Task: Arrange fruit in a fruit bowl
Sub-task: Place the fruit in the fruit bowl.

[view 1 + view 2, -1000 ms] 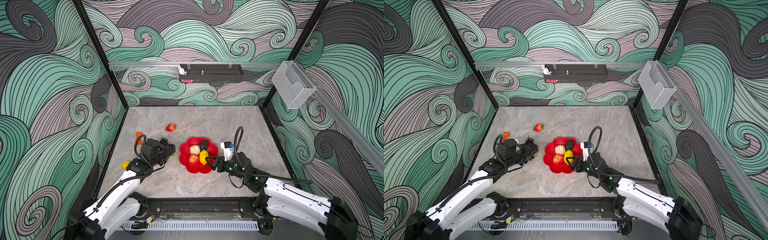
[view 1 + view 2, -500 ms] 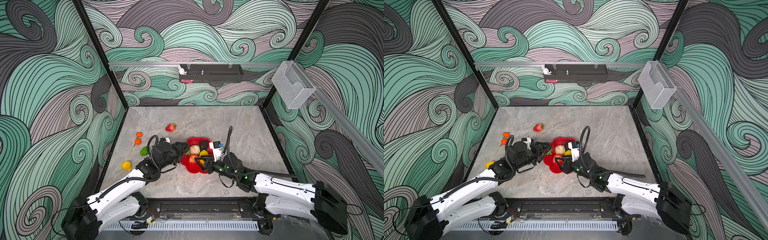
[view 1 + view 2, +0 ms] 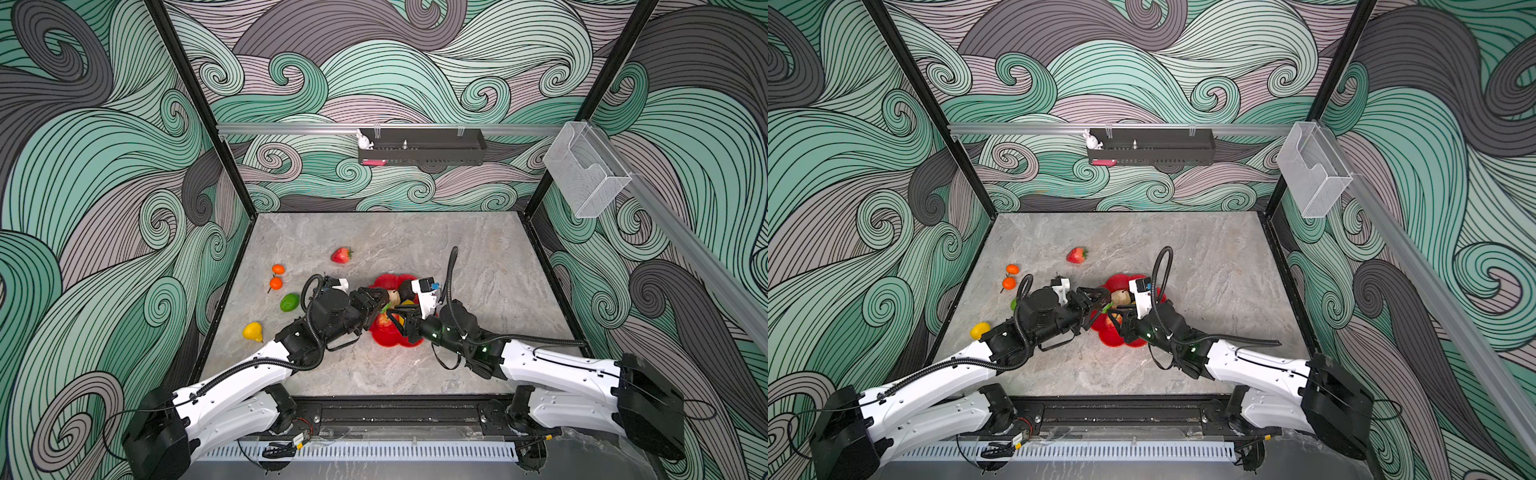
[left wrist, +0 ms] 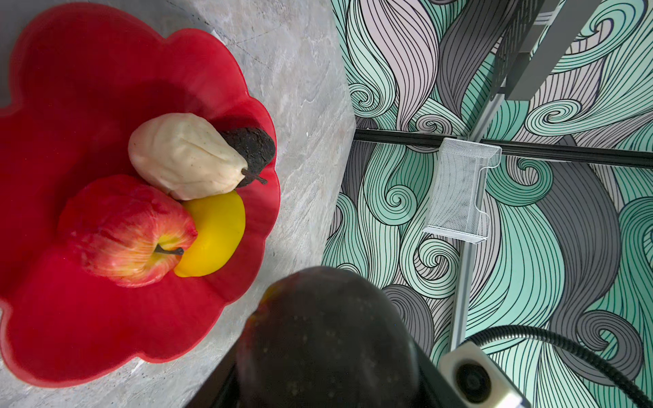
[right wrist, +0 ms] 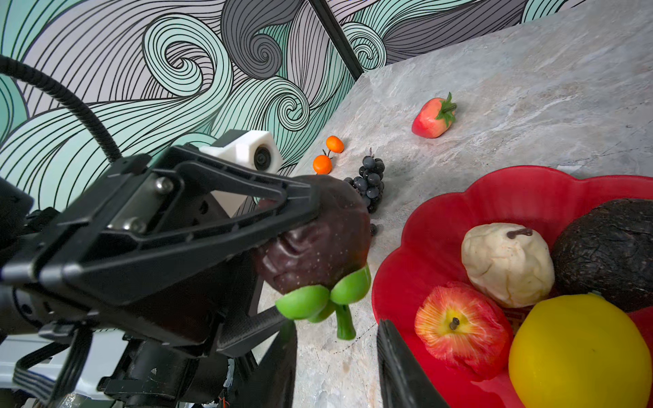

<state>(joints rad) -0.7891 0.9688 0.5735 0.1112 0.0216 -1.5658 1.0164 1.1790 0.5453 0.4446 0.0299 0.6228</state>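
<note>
1. Swung across from the bench's left side with the left gripper [image 3: 374, 302], now at the bowl [image 5: 512, 190] rim, clamped on a dark fruit [image 5: 318, 240] with green leaves.
2. Crowded in as well with the right gripper [image 3: 400, 316]: narrower, yet apart and empty, high over the near rim.
3. Already in the bowl: apple [image 4: 130, 229], lemon [image 4: 215, 240], beige piece [image 4: 183, 155], avocado [image 4: 251, 145].
4. Waiting on the bench: strawberry [image 3: 341, 254], oranges [image 3: 276, 283], lime [image 3: 289, 302], yellow pear [image 3: 252, 331], grapes [image 5: 369, 180].
5. Looks like a handover coming. Tight quarters, so a real risk of clashing grippers or nudging the bowl.

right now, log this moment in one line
left hand holding dark fruit near bowl rim | right hand open over bowl | bowl: apple, lemon, beige piece, avocado
</note>
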